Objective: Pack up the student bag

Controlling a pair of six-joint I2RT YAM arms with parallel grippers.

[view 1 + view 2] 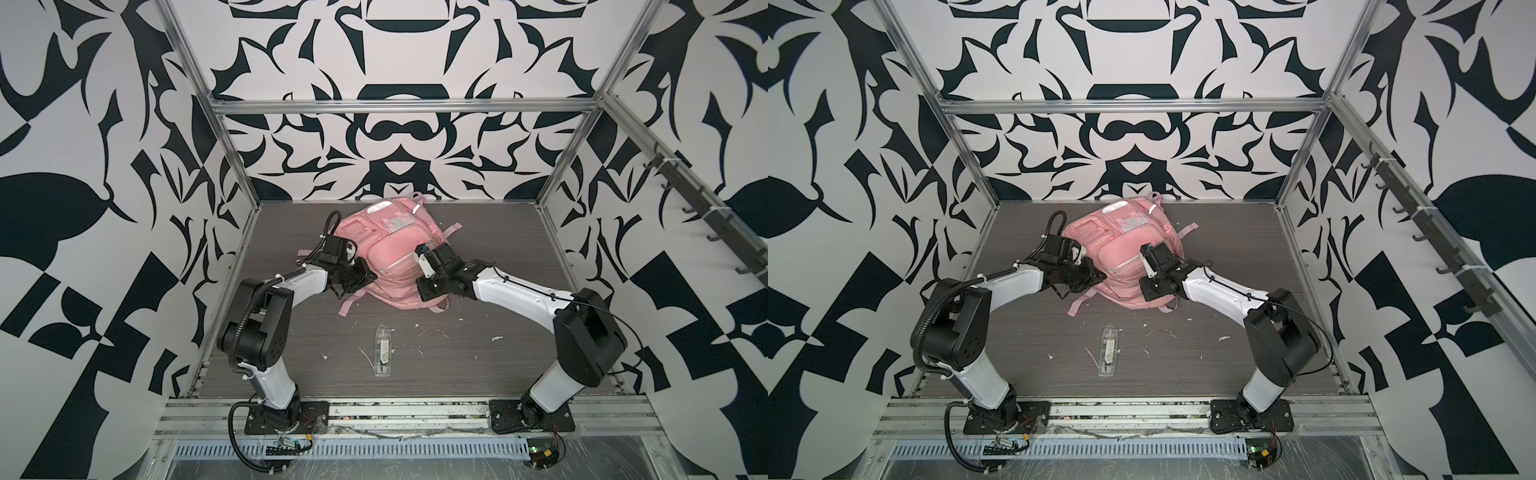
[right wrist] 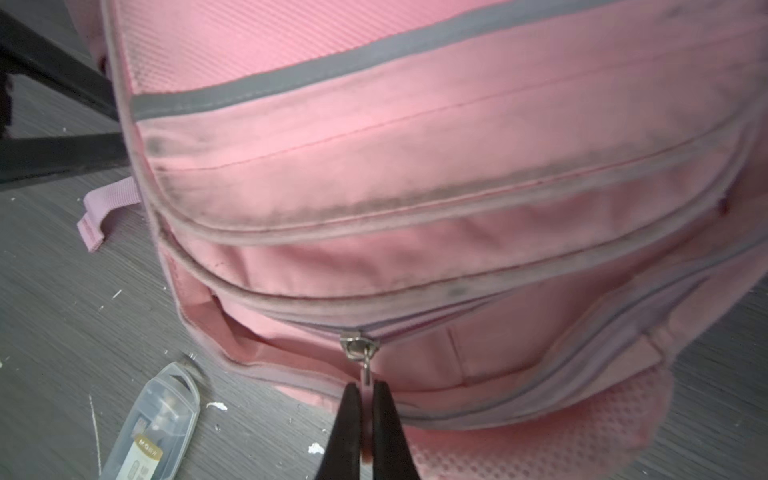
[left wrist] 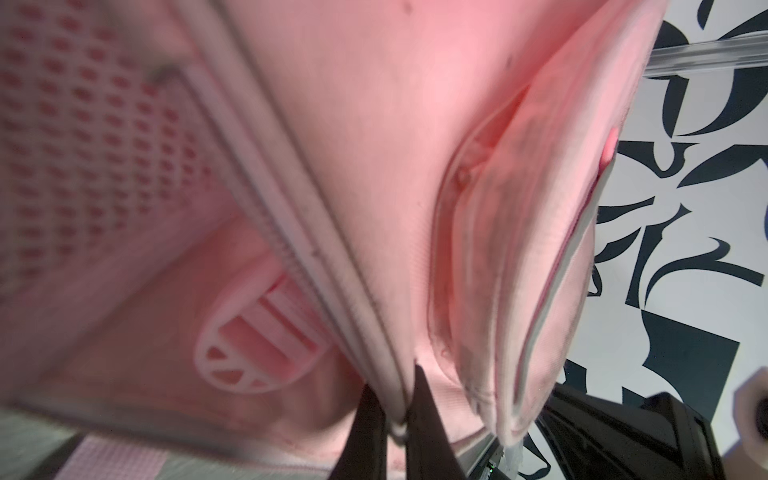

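The student bag (image 1: 386, 257) (image 1: 1121, 253) lay front panel up on the far middle of the tabletop (image 1: 478, 365), its top end close to the back wall (image 1: 399, 166). Bare strips of surface ran along both of its sides. The near half of the tabletop was mostly open. A clear plastic case (image 1: 382, 351) (image 1: 1109, 351) lay there lengthwise, well apart from the bag's near end, with white scraps (image 1: 496, 338) scattered around it. A loose pink strap (image 1: 349, 305) trailed from the bag's near-left corner onto the surface.

Both arms closed in on the bag from either side, crowding its near end.

The left wrist view showed the left pincer (image 3: 395, 399) clenched on a piped seam (image 3: 353, 316) of the bag, beside pink mesh (image 3: 91, 137) and a plastic buckle (image 3: 249, 353). The right wrist view showed the right pincer (image 2: 362, 390) clamped on the zip pull (image 2: 365, 368), with a stretch of zip beside the slider gaping. Both top views hid these grips under the wrists.
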